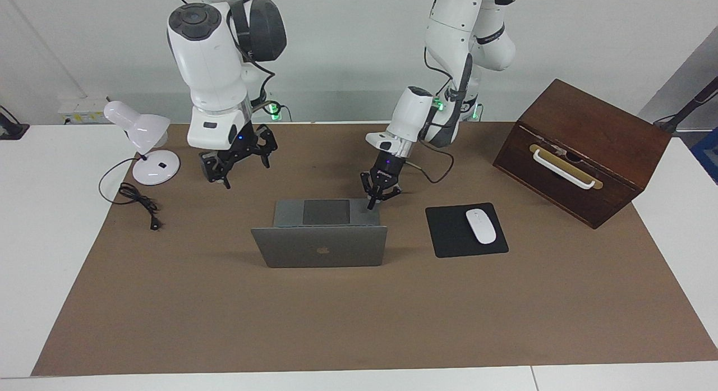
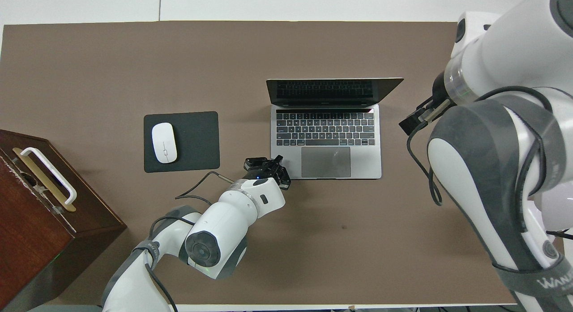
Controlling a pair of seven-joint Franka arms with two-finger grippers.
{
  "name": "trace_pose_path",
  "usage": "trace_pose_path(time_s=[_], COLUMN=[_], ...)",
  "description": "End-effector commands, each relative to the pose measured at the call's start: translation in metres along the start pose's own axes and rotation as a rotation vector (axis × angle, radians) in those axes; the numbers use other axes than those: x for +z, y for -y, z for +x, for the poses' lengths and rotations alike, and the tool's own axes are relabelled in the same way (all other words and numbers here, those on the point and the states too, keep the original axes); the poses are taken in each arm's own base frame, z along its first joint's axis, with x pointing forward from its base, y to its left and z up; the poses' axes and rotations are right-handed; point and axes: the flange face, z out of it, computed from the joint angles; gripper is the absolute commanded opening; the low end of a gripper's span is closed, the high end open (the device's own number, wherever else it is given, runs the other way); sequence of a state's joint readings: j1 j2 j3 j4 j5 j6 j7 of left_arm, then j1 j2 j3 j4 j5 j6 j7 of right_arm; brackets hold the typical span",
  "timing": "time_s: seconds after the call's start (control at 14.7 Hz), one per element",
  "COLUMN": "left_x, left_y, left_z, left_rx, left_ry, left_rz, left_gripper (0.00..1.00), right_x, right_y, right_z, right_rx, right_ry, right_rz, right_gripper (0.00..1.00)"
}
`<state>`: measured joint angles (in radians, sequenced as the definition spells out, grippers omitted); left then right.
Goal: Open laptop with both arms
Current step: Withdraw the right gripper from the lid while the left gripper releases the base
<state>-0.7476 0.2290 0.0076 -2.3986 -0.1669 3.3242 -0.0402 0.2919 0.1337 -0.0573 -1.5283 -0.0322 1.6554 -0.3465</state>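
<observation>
The laptop (image 1: 320, 234) is sitting open near the middle of the brown mat (image 1: 359, 323) that is covering the desk (image 1: 45, 239), its lid standing upright with the logo side facing away from the robots and its keyboard deck lying flat toward them.

The left claw (image 1: 374, 199) is pressing down on the deck's corner nearest the robots, toward the left arm's end, with one fingertip touching the metal just beside the trackpad; its fingers are spread apart, grasping nothing. The right claw (image 1: 235, 158) is hanging in the air over bare mat toward the right arm's end, well apart from the laptop, fingers splayed and released.

A black mouse pad (image 1: 449, 234) is lying beside the laptop toward the left arm's end, clear of its edge, with a white mouse (image 1: 481, 226) resting on it. A wooden box (image 1: 583, 150) with a white handle is standing tilted at that end's mat edge. A white lamp (image 1: 143, 138) and its cord (image 1: 137, 200) are lying at the right arm's end, near the right claw.

The wide stretch of mat farther from the robots than the lid is lying bare.
</observation>
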Motion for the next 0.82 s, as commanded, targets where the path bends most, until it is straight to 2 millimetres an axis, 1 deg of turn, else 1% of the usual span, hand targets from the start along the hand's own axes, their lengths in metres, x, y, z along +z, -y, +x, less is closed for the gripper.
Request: trace_pose_path(time_s=[0.0, 0.14, 0.27, 0.34, 0.41, 0.48, 0.54, 0.68, 0.75], left_x=[-0.034, -0.053, -0.071, -0.078, -0.086, -0.093, -0.105, -0.128, -0.14], left_y=[0.008, 0.012, 0.017, 0.021, 0.029, 0.035, 0.043, 0.067, 0.08], left_z=[0.04, 0.062, 0.077, 0.083, 0.09, 0.096, 0.104, 0.123, 0.129], left_rx=[-0.045, -0.06, -0.079, -0.092, -0.107, -0.115, -0.121, -0.156, -0.178], left_ry=[0.059, 0.116, 0.172, 0.197, 0.222, 0.255, 0.289, 0.368, 0.406], left_rz=[-0.004, -0.009, -0.012, -0.01, -0.006, -0.004, 0.002, 0.017, 0.023], left_gripper=[0.0, 0.0, 0.0, 0.0, 0.0, 0.0, 0.0, 0.0, 0.11], right_x=[-0.014, -0.024, -0.032, -0.036, -0.037, -0.038, -0.04, -0.034, -0.033], right_y=[0.0, 0.005, 0.005, 0.004, 0.006, 0.0, -0.009, -0.018, -0.025], right_z=[-0.031, -0.046, -0.059, -0.069, -0.078, -0.088, -0.096, -0.101, -0.104], right_rx=[0.136, 0.221, 0.282, 0.295, 0.303, 0.323, 0.347, 0.366, 0.376], right_ry=[0.039, 0.064, 0.087, 0.097, 0.101, 0.099, 0.092, 0.098, 0.096], right_rz=[0.046, 0.089, 0.107, 0.114, 0.129, 0.142, 0.156, 0.171, 0.172], right_gripper=[1.0, 1.0, 1.0, 1.0, 1.0, 1.0, 1.0, 1.0, 1.0])
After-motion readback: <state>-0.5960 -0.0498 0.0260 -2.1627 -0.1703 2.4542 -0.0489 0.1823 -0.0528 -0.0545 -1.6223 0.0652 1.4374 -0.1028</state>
